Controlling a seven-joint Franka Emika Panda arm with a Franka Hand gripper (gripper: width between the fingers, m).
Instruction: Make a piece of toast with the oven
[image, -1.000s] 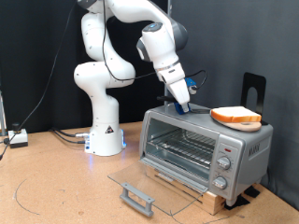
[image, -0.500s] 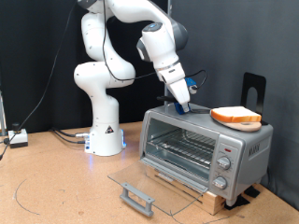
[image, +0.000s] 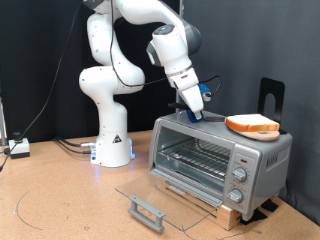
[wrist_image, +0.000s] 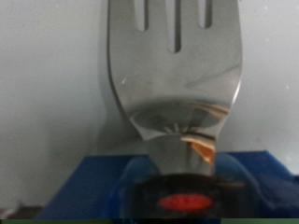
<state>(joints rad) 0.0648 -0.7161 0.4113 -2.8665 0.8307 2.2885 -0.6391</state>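
The silver oven (image: 248, 153) stands at the exterior view's right with its glass door (image: 160, 194) folded down flat and the wire rack (image: 196, 158) showing inside. The piece of toast (image: 252, 123) lies on a round wooden plate (image: 266, 135) on the oven's roof. My gripper (image: 197, 106) hovers over the roof just to the exterior view's left of the toast, closing on a blue-handled metal spatula (image: 196, 117). The wrist view shows the spatula's slotted blade (wrist_image: 173, 65) lying against the pale roof. There is a small gap between blade and toast.
The oven sits on a slatted wooden base (image: 222, 207). Its knobs (image: 239, 176) run down the front panel. A black stand (image: 270, 94) rises behind the oven. The arm's white base (image: 112, 142) and cables (image: 70, 146) are at the exterior view's left, beside a small box (image: 18, 148).
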